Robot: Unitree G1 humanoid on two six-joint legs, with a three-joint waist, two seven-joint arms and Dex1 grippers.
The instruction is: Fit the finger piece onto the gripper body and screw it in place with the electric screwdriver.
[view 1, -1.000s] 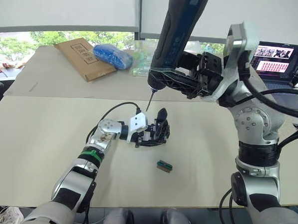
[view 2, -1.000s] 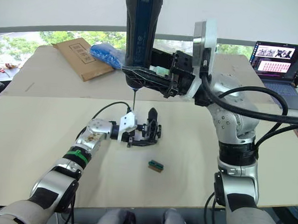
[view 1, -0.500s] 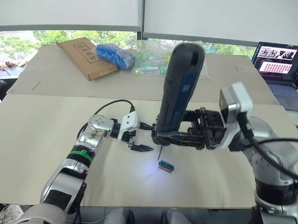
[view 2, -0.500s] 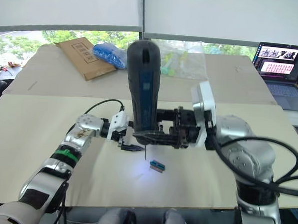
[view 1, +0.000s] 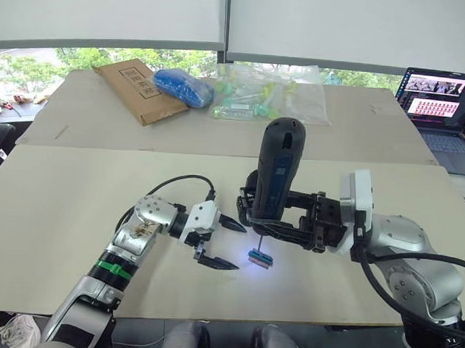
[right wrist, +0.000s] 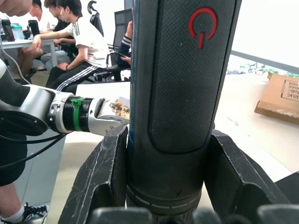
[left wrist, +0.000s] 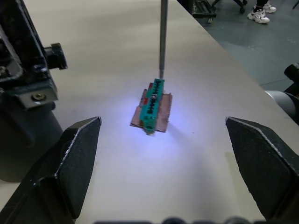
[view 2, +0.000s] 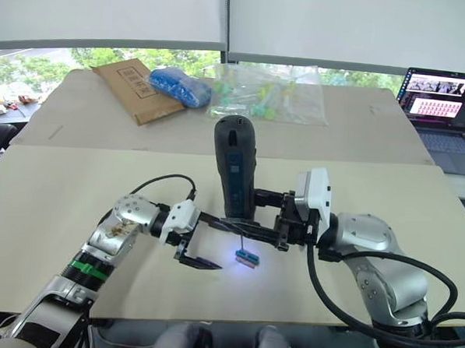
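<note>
While the right tool clamped the electric screwdriver upright near the desk's middle, its bit met a green-topped block; the left tool gaped wide, empty.

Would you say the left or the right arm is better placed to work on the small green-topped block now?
The right. Its gripper already holds the electric screwdriver upright, bit touching the green-topped block. The left gripper is open and empty beside it.

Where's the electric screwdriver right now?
The electric screwdriver stands upright in the right pincer at table centre, its bit touching the small green-topped block, beside the open left pincer.
</note>
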